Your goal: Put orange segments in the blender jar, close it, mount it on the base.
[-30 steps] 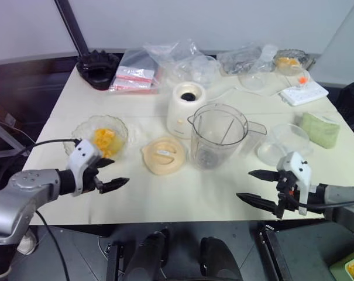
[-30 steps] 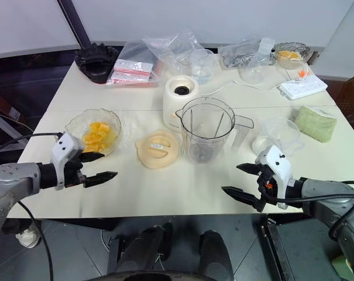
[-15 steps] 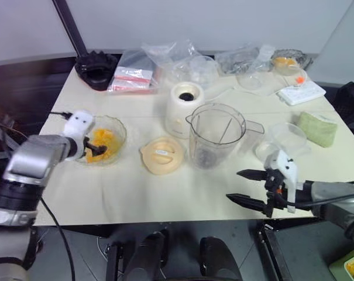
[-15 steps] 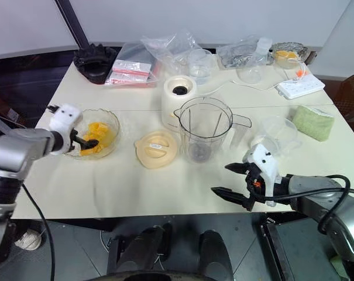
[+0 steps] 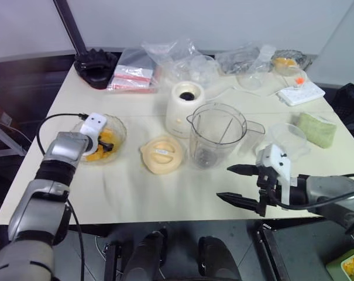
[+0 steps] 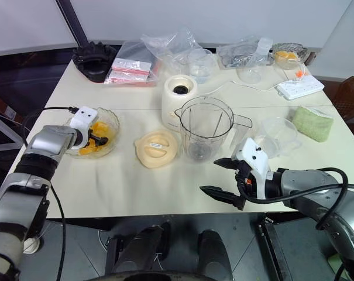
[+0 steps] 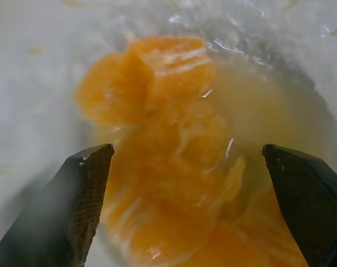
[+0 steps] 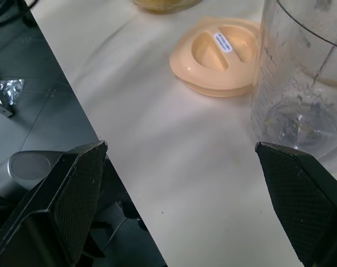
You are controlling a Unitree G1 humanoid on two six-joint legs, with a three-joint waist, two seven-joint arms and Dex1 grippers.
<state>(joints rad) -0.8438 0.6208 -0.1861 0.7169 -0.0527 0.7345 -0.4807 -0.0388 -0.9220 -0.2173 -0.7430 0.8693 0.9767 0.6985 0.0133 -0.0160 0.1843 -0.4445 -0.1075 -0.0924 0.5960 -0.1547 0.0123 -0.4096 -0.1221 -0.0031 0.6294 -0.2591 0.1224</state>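
My left gripper point(image 5: 108, 146) sits wide open and empty in the scalloped dish point(image 5: 119, 130), left of centre, fingers straddling the orange segments point(image 7: 174, 167). I'd settle lower and close gently on one chunk; they look slippery. Blender jar point(image 5: 218, 136) stands mid-frame, lidless, base point(image 5: 184, 108) just behind. Right gripper point(image 5: 238, 185) spread wide, empty, lower right.

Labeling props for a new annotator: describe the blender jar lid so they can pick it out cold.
Start at the tall clear blender jar in the middle of the table. Just to its left lies the lid, between the jar and the glass dish of orange segments. It is flat, round and cream, with a small white label on top.
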